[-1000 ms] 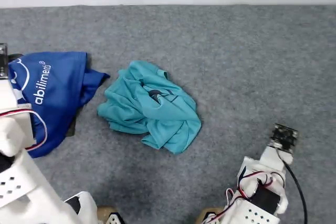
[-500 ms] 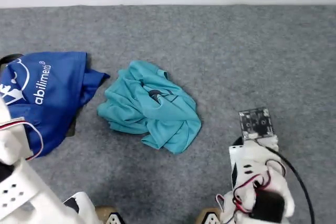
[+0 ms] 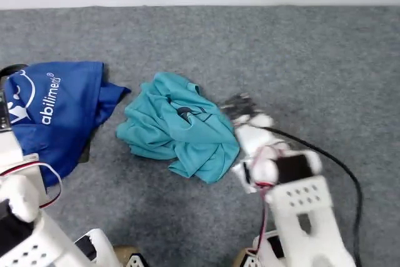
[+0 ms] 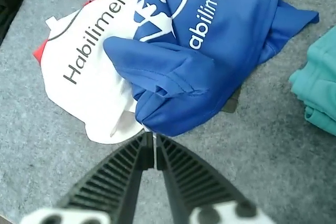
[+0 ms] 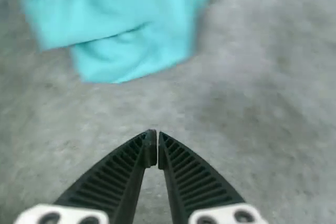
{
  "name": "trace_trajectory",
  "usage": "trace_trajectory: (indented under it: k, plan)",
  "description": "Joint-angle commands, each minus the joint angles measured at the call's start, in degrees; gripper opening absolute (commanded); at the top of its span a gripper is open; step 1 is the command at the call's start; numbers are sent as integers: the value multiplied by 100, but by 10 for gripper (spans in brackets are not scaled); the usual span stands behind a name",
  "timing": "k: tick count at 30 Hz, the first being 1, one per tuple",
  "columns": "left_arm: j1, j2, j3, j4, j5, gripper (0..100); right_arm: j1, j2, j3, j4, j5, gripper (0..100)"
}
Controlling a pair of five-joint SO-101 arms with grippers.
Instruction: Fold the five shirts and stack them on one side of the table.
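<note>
Grey felt tabletop (image 3: 300, 54): teal shirt (image 5: 121, 19) lies just ahead of our nearer, right gripper (image 5: 152, 139), clenched empty

Both closed: left tool (image 4: 153, 139), right tool (image 5: 153, 136)

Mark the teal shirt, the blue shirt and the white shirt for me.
teal shirt (image 3: 187, 136), high view, middle of the crumpled heap
blue shirt (image 3: 75, 123), high view, its broad front
white shirt (image 4: 97, 106), left wrist view, beside its lettering
</note>
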Motion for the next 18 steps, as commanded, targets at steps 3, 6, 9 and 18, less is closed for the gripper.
trace_trajectory:
  k: [3, 6, 9, 18]
  plan:
    - [-53, -105, 198, 105, -44, 15, -1218, 1024, -554, -31, 18, 126]
    - [-62, -114, 400, 105, -18, 15, -1525, 1543, -800, -119, 9, 183]
    - [-62, -114, 541, 105, -9, 15, -1710, 2000, -1125, -338, 9, 184]
    - [-53, -114, 848, 97, -9, 15, -2378, 3565, -2066, -1068, -97, 185]
